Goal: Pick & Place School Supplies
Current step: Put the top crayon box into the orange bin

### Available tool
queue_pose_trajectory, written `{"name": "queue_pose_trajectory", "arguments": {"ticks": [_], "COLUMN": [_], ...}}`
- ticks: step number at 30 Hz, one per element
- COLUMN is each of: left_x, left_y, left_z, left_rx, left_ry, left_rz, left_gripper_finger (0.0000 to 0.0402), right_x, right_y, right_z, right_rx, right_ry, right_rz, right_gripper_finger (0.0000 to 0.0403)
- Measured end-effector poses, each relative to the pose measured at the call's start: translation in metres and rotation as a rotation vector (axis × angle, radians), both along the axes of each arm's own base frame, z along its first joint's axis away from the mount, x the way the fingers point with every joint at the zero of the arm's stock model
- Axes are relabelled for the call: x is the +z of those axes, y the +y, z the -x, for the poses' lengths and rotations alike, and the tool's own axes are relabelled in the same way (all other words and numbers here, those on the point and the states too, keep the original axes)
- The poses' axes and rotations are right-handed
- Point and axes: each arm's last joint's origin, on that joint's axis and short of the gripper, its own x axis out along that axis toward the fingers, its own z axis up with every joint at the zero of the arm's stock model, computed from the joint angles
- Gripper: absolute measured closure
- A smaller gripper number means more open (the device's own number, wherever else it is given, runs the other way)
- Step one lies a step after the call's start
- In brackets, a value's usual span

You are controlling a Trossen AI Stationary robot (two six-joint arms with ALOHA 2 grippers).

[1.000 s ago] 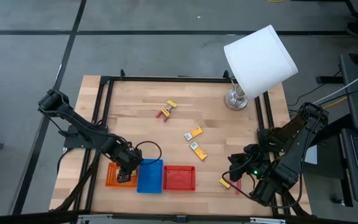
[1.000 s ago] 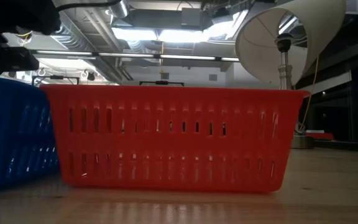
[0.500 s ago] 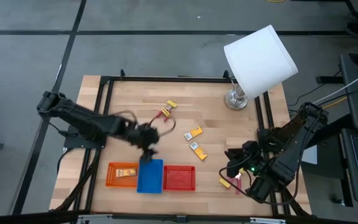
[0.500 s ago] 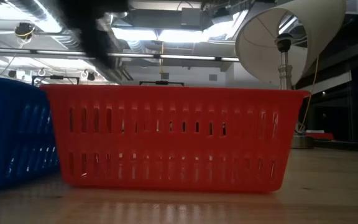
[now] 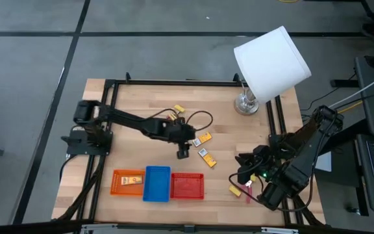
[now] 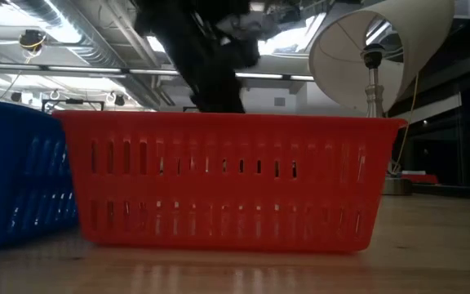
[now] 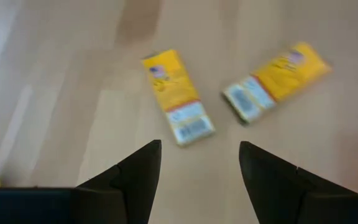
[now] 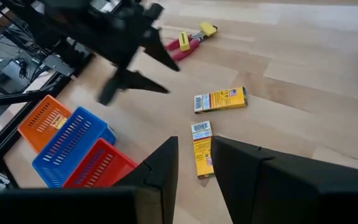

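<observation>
We note the left claw stretched out over mid-worktop, fingers partly open and holding nothing, just beside the two loose packets; its wrist view looks straight down between the fingers at them, so we judge it is lining up on the nearer packet. The second packet lies just beyond, angled away, not touching the first. One packet already lies in the orange tray; the blue tray and red tray sit beside it in a row at the near edge. Red-handled scissors and a small yellow block wait farther back. The right claw waits at the right edge, fingers narrowly apart, empty, near another yellow block. The lamp stands at the back corner.
</observation>
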Motion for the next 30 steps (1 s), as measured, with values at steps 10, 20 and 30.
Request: {"name": "queue_pose_trajectory", "arguments": {"ticks": [10, 20, 30], "left_x": [-0.028, -0.050, -0.069], "left_y": [-0.003, -0.005, -0.002], "left_z": [-0.033, -0.037, -0.038], "left_rx": [0.156, 0.211, 0.246], "left_ry": [-0.054, -0.006, 0.035], "left_rz": [0.095, 0.075, 0.067], "left_gripper_finger": [0.0180, 0.0178, 0.0178], "right_x": [0.000, 0.000, 0.000], "right_y": [0.002, 0.004, 0.004], "right_z": [0.004, 0.008, 0.008], "right_rx": [0.014, 0.019, 0.018], "right_ry": [0.011, 0.003, 0.001], "right_rz": [0.003, -0.008, -0.011], "right_gripper_finger": [0.0305, 0.0305, 0.0305]}}
